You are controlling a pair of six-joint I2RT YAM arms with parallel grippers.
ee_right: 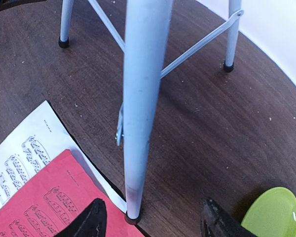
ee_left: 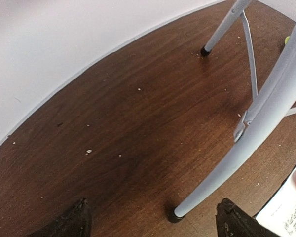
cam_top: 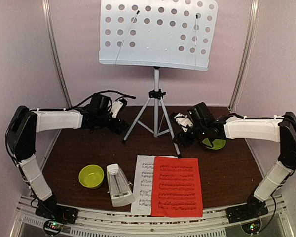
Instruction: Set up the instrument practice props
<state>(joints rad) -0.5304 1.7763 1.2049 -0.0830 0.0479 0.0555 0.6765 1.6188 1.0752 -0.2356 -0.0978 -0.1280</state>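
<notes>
Red sheet (cam_top: 177, 185), white sheet (cam_top: 144, 170), one metronome (cam_top: 119, 185), one stand (cam_top: 153, 54); left gripper (ee_left: 155, 219), right gripper (ee_right: 153, 219) spread.

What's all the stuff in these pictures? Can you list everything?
music stand: 1, pale with holes, on tripod, back middle
white sheet: 1, white, front middle
red sheet: 1, red, overlapping the white sheet's right part
metronome: 1, white with clear cover, left of the sheets
bowl: 1, lime green, front left
plate: 1, lime green, right side
table: 1, dark brown
left gripper: 1, black, open, by a tripod leg
right gripper: 1, black, open, by a tripod leg
</notes>
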